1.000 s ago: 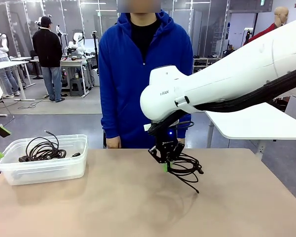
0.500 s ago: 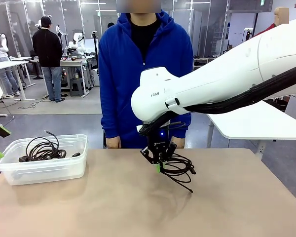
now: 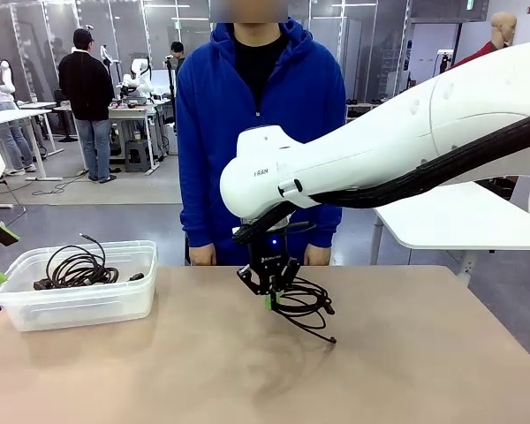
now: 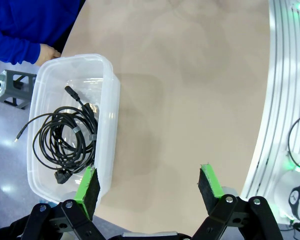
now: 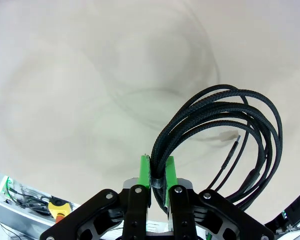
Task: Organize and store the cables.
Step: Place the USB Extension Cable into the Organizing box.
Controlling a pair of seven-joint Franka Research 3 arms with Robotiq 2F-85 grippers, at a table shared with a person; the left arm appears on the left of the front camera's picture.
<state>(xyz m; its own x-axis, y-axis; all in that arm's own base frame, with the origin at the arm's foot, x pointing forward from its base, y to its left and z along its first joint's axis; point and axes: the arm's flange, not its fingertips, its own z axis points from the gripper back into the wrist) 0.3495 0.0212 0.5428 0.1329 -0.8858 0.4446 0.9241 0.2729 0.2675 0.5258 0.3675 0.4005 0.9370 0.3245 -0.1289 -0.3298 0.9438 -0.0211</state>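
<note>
My right gripper (image 3: pixel 270 299) (image 5: pixel 158 176) is shut on a coiled black cable (image 3: pixel 304 303) (image 5: pixel 221 135), which hangs just above the tan table (image 3: pixel 159 371) near its far middle, one loose end trailing down. Another coiled cable (image 3: pixel 73 267) (image 4: pixel 66 140) lies inside the clear plastic bin (image 3: pixel 79 305) (image 4: pixel 107 120) at the table's left. My left gripper (image 4: pixel 147 182) hovers open off the bin's left end, nothing between its green pads (image 4: pixel 87 184).
A person in a blue hoodie (image 3: pixel 256 124) stands at the far side, hands (image 3: pixel 203 254) resting by the table edge. A white table (image 3: pixel 459 216) stands behind on the right. Bare tabletop lies between the bin and the held cable.
My right arm has carried the coiled cable leftward across the table toward the bin. The left gripper and the bin have not moved.
</note>
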